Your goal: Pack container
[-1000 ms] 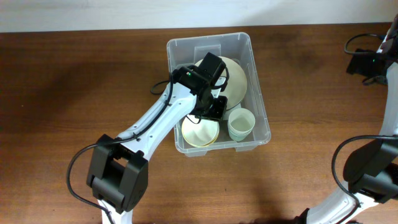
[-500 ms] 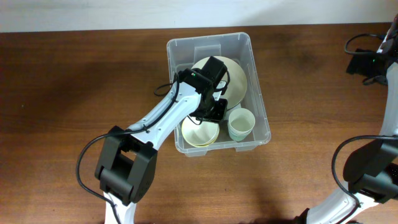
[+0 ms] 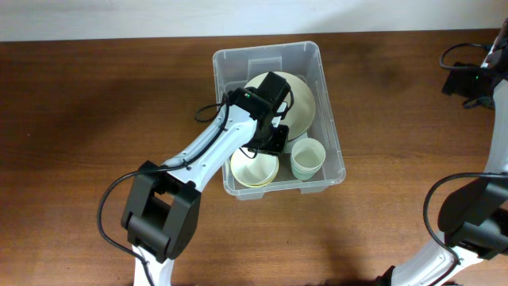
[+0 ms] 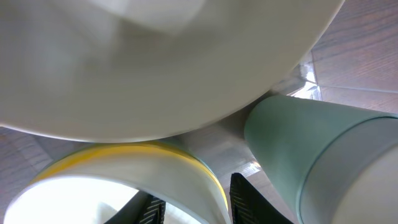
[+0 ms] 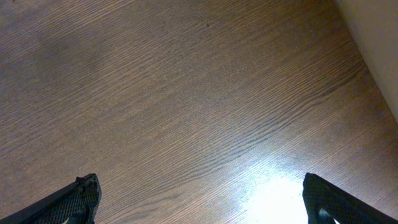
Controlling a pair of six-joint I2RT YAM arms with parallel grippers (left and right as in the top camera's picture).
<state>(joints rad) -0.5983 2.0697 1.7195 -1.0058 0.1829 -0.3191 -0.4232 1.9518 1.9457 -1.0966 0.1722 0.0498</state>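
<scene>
The clear plastic container [image 3: 267, 52] stands at the middle of the table. It holds a large cream bowl [image 3: 302, 99], a yellow-rimmed bowl [image 3: 254, 170] and a pale green cup [image 3: 307, 157]. My left gripper [image 3: 274, 141] is down inside the container. In the left wrist view its fingers [image 4: 193, 208] sit on either side of the yellow bowl's rim [image 4: 124, 168], partly open, with the green cup [image 4: 298, 137] just to the right and the cream bowl [image 4: 155, 62] above. My right gripper [image 5: 199, 199] is open and empty over bare wood.
The container's walls closely surround the left gripper. My right arm [image 3: 464, 81] sits at the table's far right edge near the wall. Brown wooden tabletop [image 3: 95, 119] lies left and right of the container.
The left arm has shifted slightly toward the right within the container, then held still. The bowls, the cup and the right arm have not moved.
</scene>
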